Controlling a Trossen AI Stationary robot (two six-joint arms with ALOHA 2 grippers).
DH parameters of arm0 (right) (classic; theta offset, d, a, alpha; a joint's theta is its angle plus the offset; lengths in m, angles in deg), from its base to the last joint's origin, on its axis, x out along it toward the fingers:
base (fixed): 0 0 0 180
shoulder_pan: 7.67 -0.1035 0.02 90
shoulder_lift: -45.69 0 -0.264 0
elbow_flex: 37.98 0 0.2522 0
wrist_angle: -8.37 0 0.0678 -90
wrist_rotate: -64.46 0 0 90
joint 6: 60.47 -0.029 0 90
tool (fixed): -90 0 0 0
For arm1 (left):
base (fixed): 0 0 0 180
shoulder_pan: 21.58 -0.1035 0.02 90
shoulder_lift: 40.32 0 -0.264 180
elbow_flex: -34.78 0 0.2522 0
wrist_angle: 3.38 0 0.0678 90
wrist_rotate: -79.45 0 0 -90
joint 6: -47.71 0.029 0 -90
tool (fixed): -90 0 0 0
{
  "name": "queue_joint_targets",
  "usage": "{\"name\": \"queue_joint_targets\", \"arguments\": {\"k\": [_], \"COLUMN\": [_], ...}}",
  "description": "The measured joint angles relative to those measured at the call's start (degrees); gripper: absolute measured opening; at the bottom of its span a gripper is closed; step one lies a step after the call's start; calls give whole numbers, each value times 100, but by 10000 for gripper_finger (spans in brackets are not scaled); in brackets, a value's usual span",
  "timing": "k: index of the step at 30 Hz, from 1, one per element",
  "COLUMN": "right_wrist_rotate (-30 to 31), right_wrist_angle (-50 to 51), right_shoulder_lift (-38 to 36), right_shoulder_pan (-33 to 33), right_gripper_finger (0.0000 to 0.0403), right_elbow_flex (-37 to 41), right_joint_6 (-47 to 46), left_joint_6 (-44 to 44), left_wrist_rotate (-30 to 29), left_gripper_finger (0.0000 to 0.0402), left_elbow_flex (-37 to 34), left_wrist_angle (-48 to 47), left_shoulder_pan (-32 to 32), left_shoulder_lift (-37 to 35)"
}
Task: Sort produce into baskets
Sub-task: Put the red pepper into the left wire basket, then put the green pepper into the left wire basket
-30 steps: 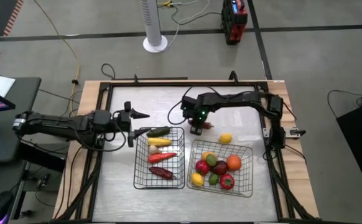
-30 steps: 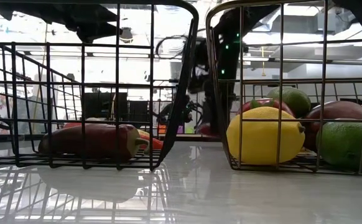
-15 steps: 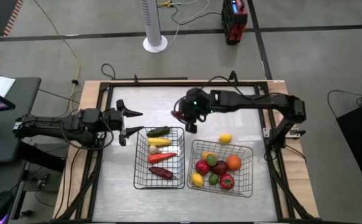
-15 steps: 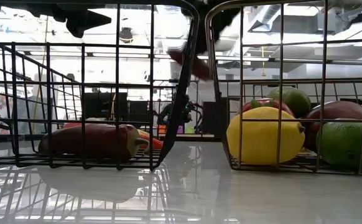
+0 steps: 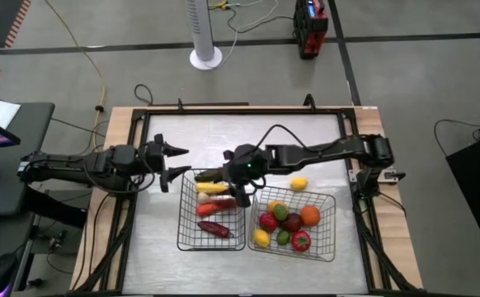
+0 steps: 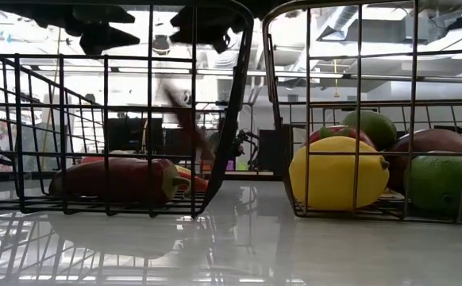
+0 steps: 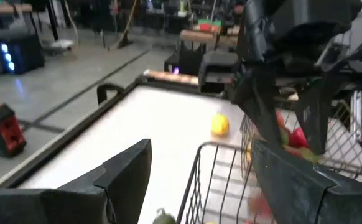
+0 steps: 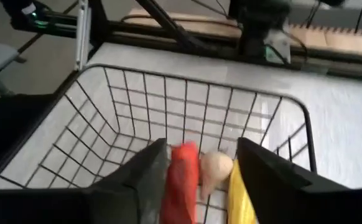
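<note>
Here, the right gripper (image 5: 238, 183), fingers parted and empty, hung at frame centre over the left square wire-mesh basket (image 5: 186, 235); the left gripper (image 5: 174, 163) stood open.

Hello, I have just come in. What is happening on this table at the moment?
A two-armed robot is sorting toy produce into two wire baskets. The right gripper is over the left basket, which holds the long pieces and a garlic, with its fingers parted. In the low view a blurred dark piece appears to be dropping into that basket. The left gripper waits, open, beside the same basket. The right basket holds round fruits, and one lemon lies on the table outside it.
</note>
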Motion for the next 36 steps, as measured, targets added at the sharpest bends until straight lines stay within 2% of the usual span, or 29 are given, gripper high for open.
{"name": "queue_joint_targets", "arguments": {"k": [3,6,11,17,25,29,36], "right_wrist_rotate": [-26,200,667,667,159,-106,-374], "right_wrist_angle": [75,380,934,839,-994,-2448,-3305], "right_shoulder_lift": [39,-176,-710,-830,-601,-391,332], "right_shoulder_pan": [29,90,342,811,1702,2029,2240], "right_gripper_finger": [253,280,290,291,291,291,290], "right_elbow_flex": [0,4,3,480,1852,2434,2608], "right_joint_6": [-110,-86,43,165,184,59,176], "left_joint_6": [-177,-260,-269,-190,-57,-55,-54], "left_wrist_rotate": [-126,-180,-182,-184,-182,-182,-182], "left_gripper_finger": [263,263,263,263,263,263,263], "left_elbow_flex": [-5,-5,-5,-5,-5,-5,-5], "left_wrist_angle": [-114,-127,-45,68,168,99,61], "left_shoulder_pan": [0,0,0,0,0,0,0], "left_shoulder_lift": [83,204,374,532,516,525,527]}}
